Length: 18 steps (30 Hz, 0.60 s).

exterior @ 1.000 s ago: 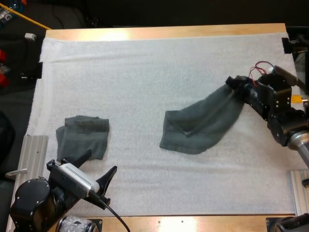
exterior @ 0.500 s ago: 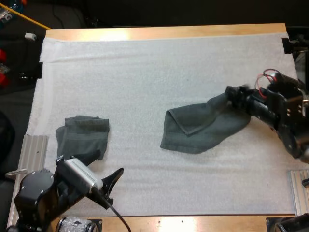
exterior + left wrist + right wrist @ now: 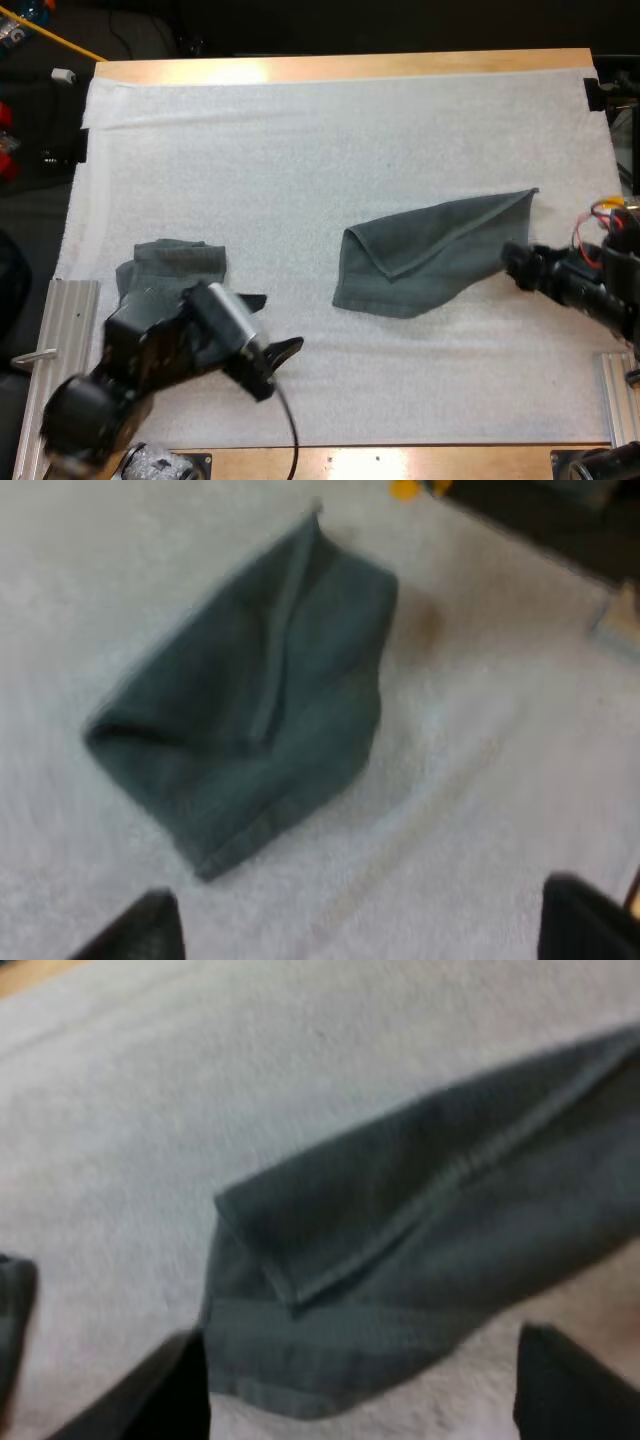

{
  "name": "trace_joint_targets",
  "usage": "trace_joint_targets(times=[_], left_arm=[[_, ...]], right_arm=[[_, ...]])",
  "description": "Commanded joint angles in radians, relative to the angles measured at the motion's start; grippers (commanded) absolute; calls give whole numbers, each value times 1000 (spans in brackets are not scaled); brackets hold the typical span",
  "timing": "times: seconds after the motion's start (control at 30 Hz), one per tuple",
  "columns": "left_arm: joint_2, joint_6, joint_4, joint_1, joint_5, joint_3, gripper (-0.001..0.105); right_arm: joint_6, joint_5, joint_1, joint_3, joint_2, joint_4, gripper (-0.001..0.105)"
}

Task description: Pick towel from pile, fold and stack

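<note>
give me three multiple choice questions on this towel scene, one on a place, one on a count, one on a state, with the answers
1. Where does the flat dark grey-green towel with one corner folded over lie?
A. right of centre on the white mat
B. hanging from a gripper
C. on top of another towel

2. How many dark grey-green towels are on the mat?
A. one
B. two
C. four

3. In what state is the right gripper?
A. shut on the towel
B. shut on nothing
C. open, gripping nothing

Answers:
1 A: it lies spread on the mat, apart from the smaller bunched towel at the left.
2 B: the high view shows just those two.
3 C: in the right wrist view its black fingers stand wide apart and press on nothing.
</note>
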Motion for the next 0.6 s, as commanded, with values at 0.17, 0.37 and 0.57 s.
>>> trace_joint_targets(times=[0.17,0.37,0.57], left_arm=[[231,-3,-131,-43,7,-7,70],[464,-5,-217,-43,-10,-7,70],[643,-8,-283,-43,-7,-7,70]], right_arm=[[-15,9,-2,-10,-45,164,62],[-15,9,-2,-10,-45,231,62],[-15,9,-2,11,-45,247,62]])
